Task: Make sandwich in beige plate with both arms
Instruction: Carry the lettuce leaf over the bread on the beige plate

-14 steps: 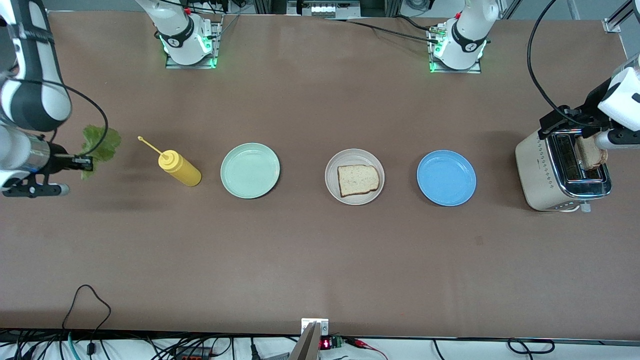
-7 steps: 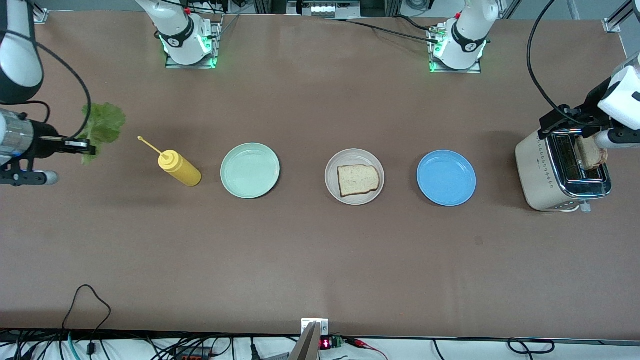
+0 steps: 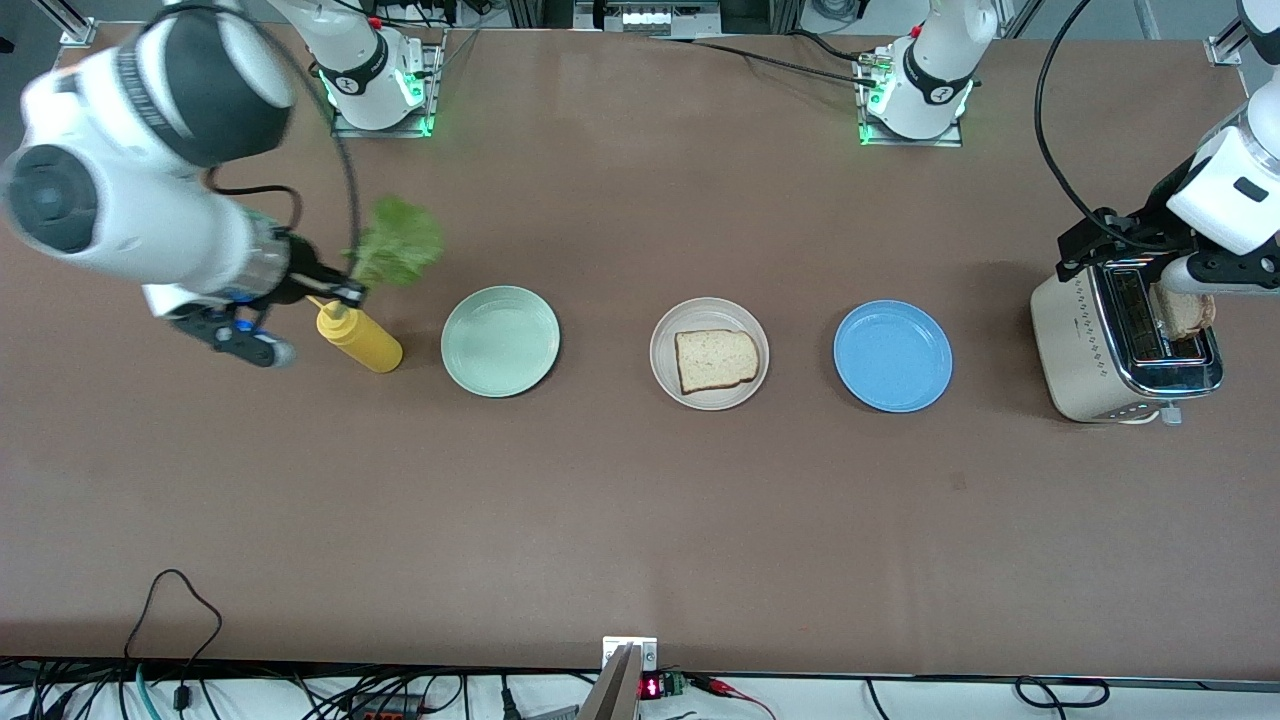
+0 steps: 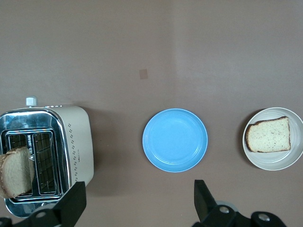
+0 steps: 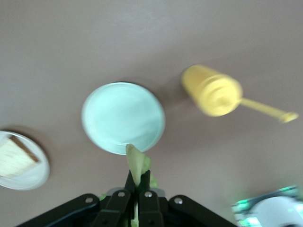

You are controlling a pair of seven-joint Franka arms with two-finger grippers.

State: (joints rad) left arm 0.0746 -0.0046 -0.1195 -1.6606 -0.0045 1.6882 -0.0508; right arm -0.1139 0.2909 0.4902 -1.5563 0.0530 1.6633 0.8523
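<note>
A: OK, from my end, biggest first: the surface [image 3: 640, 520], then the toaster [image 3: 1090, 350] at the left arm's end w/ a bread slice [image 3: 1185, 312] standing in its slot.

B: Left hand?

A: Left hand [image 4: 137, 203] is over the toaster, fingers spread wide, holding nothing.

B: Plates?

A: Beige plate [image 3: 668, 375] sits btwn the mint plate [image 3: 500, 341] and the blue plate [image 3: 892, 356], one bread slice [image 3: 716, 360] on it.

B: Right side?

A: Right hand [image 3: 350, 293] is over the mustard bottle [image 3: 360, 340], clamped on the lettuce leaf [image 3: 398, 242].
</note>
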